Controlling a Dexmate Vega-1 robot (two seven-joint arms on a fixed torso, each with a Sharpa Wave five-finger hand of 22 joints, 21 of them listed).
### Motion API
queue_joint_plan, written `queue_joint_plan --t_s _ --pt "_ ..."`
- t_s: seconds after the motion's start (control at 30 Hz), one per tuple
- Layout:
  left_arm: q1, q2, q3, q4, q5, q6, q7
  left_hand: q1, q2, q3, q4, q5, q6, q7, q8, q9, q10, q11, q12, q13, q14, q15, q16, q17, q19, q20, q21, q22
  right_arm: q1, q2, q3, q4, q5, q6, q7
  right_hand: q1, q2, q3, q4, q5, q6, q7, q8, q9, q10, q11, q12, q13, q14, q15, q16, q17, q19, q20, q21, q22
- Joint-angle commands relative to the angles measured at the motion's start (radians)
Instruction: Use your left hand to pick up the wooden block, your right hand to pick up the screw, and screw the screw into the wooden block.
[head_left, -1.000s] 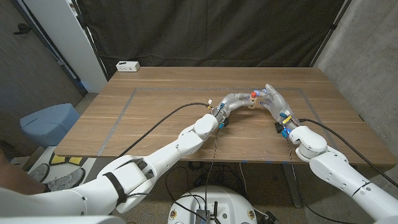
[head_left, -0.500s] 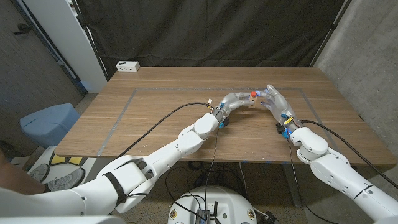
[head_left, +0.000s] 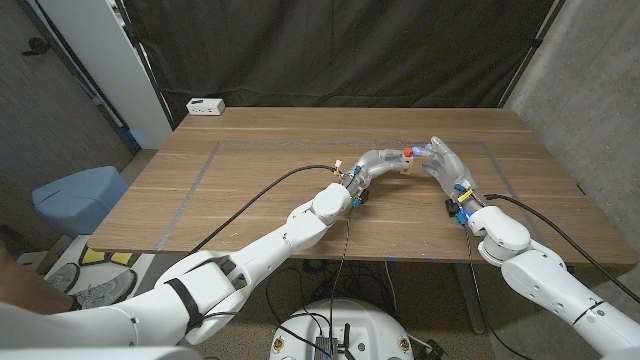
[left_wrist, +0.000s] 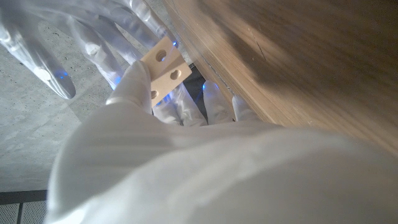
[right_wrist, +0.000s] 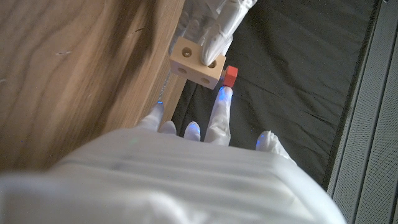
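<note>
The two hands have barely shifted in the last second; the right hand (head_left: 443, 157) has edged slightly further along, still meeting the left hand (head_left: 377, 162) above the middle of the table (head_left: 240, 180). The left hand holds one wooden block (right_wrist: 198, 61), fingers wrapped over it. The right hand's fingertips hover open near one screw (right_wrist: 230, 76) with a red head, just beside the block. The block is pale, squared, with round holes on its faces. One white box (head_left: 205, 105) sits at the table's far left corner.
</note>
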Motion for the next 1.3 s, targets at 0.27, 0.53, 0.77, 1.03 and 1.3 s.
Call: queue_joint_plan --t_s 0.27,0.53,0.77,1.03,1.3 --pt "0.000 0.000 0.000 0.000 -0.002 0.009 -0.001 -0.011 0.026 0.014 0.008 0.010 0.053 0.034 0.010 0.004 0.011 -0.002 0.006 0.002 0.012 -0.058 0.003 0.000 0.007 -0.002 0.004 0.005 -0.015 0.000 0.005 -0.015 -0.007 -0.003 -0.006 0.006 0.005 0.011 -0.004 0.003 0.044 0.013 0.012 0.004 0.039 -0.001 0.009 0.002 0.014 -0.003 0.005 0.002 0.011 0.001 0.008 0.002" --pt "-0.002 -0.002 0.000 0.004 -0.003 0.008 -0.001 -0.012 0.025 0.013 0.009 0.010 0.053 0.037 0.010 0.004 0.011 -0.002 0.006 0.002 0.013 -0.058 0.003 0.000 0.008 -0.002 0.004 0.005 -0.011 -0.001 0.000 -0.014 -0.006 -0.004 0.005 0.007 0.006 0.014 -0.006 0.002 0.064 0.015 0.015 0.004 0.048 -0.005 0.007 0.002 0.019 -0.004 0.005 0.002 0.015 0.001 0.008 0.002" --pt "-0.002 -0.001 -0.001 0.004 -0.005 0.011 -0.002 -0.013 0.025 0.014 0.009 0.010 0.052 0.035 0.010 0.004 0.010 -0.002 0.006 0.002 0.013 -0.057 0.003 0.000 0.008 -0.003 0.004 0.005 -0.008 -0.004 -0.003 -0.014 -0.004 -0.007 0.012 0.006 0.006 0.015 -0.006 0.002 0.074 0.019 0.015 0.004 0.051 -0.006 0.006 0.002 0.022 -0.006 0.005 0.002 0.016 0.000 0.007 0.002" --pt "0.000 0.000 -0.001 0.001 -0.006 0.013 -0.002 -0.012 0.025 0.014 0.008 0.010 0.053 0.036 0.010 0.004 0.011 -0.002 0.006 0.002 0.013 -0.057 0.003 0.000 0.008 -0.003 0.004 0.005 -0.005 -0.008 -0.007 -0.012 -0.001 -0.007 0.025 0.005 0.006 0.016 -0.006 0.001 0.081 0.020 0.014 0.004 0.056 -0.006 0.004 0.002 0.024 -0.009 0.004 0.003 0.017 -0.001 0.006 0.002" --pt "0.002 0.002 0.000 -0.003 -0.006 0.012 -0.003 -0.013 0.026 0.014 0.009 0.010 0.052 0.037 0.009 0.004 0.011 -0.002 0.006 0.002 0.013 -0.057 0.003 0.000 0.009 -0.002 0.004 0.005 -0.014 -0.009 -0.003 -0.016 0.001 -0.004 0.021 0.004 0.006 0.016 -0.005 0.001 0.084 0.018 0.012 0.004 0.058 -0.006 0.003 0.002 0.025 -0.010 0.004 0.003 0.017 -0.003 0.006 0.002"
